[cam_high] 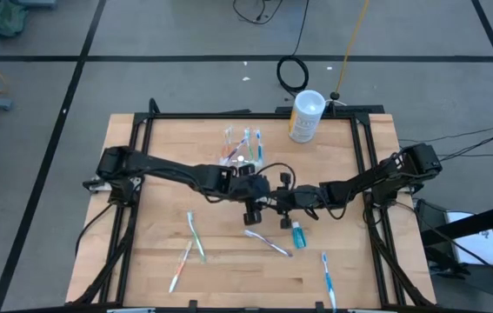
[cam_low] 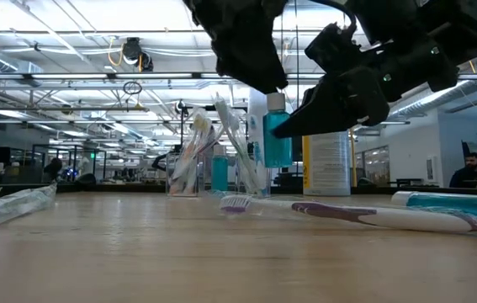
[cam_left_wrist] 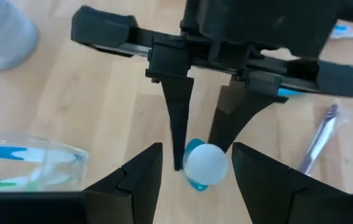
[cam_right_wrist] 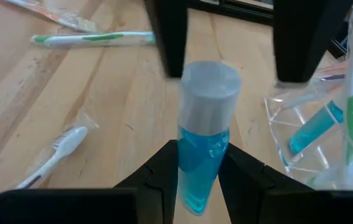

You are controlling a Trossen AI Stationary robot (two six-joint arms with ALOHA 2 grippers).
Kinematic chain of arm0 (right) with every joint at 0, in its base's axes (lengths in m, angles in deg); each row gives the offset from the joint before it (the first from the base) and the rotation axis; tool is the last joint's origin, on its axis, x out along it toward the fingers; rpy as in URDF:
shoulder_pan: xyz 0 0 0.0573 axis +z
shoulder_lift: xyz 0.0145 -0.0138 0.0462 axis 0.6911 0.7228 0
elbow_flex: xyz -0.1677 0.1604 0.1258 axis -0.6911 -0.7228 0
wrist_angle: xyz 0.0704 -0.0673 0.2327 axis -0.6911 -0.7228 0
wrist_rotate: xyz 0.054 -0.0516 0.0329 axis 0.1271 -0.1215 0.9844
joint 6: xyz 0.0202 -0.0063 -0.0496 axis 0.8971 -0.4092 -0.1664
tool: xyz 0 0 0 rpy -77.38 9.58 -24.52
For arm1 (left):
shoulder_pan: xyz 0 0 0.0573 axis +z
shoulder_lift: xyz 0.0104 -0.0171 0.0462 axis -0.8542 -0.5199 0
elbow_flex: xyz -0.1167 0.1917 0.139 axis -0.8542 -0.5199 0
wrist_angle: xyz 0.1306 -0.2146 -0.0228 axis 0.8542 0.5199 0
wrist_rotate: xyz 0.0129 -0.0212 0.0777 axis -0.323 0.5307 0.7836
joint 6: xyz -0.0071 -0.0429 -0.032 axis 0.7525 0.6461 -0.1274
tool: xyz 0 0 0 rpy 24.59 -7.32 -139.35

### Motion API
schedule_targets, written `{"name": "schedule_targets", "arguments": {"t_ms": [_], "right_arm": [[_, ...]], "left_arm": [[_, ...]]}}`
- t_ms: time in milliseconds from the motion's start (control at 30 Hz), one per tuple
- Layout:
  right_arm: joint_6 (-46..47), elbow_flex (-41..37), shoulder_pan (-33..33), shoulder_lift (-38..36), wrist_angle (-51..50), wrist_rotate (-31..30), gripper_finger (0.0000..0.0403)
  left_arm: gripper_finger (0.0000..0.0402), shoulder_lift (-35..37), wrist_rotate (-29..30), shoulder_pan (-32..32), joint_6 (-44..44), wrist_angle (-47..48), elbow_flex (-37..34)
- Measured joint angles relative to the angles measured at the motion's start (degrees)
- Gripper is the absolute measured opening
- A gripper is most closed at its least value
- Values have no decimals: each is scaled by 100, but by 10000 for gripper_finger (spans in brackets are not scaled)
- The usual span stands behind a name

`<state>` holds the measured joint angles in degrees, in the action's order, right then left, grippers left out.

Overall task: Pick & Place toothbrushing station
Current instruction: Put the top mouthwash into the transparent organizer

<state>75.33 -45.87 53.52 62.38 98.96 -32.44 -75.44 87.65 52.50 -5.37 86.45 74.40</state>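
My right gripper [cam_right_wrist: 198, 158] is shut on a teal mouthwash bottle [cam_low: 278, 135] with a white cap [cam_right_wrist: 208, 93], near the table's middle. My left gripper [cam_left_wrist: 196, 149] is open above it, pointing down. Its fingers [cam_left_wrist: 136, 180] stand on either side of the cap [cam_left_wrist: 205, 165] without touching it. In the high view the two grippers meet, left [cam_high: 252, 211] and right [cam_high: 275, 202]. The clear holder [cam_high: 240, 149] stands on the table farther back, with toothbrushes and a bottle in it. My right gripper pinches the bottle's teal body [cam_right_wrist: 195, 180] between its two fingers, below the cap. The fingers come about level from the table's right side and lie across the bottle. The bottle stands upright, cap up, lifted clear of the table [cam_low: 278, 160].
A white canister [cam_high: 305, 116] with a yellowish label stands at the far edge. A wrapped toothbrush [cam_high: 268, 242] lies just in front of the grippers. More toothbrushes lie at the near left [cam_high: 196, 235] [cam_high: 181, 265] and the near right [cam_high: 327, 278].
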Motion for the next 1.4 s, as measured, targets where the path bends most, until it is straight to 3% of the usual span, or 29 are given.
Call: {"name": "schedule_targets", "arguments": {"t_ms": [233, 700, 1133, 1400], "right_arm": [[11, 0, 0, 0, 44, 2, 91], [17, -2, -4, 0, 15, -7, 91], [-2, -3, 0, -4, 38, 7, 91], [-2, -4, 0, -4, 39, 4, 91]], "left_arm": [[184, -217, -389, 91, -45, -179, 0], [114, -198, -224, 87, -42, 129, 6], [184, -198, -202, 85, -167, 263, -2], [181, -198, -200, 85, -201, 161, -2]]}}
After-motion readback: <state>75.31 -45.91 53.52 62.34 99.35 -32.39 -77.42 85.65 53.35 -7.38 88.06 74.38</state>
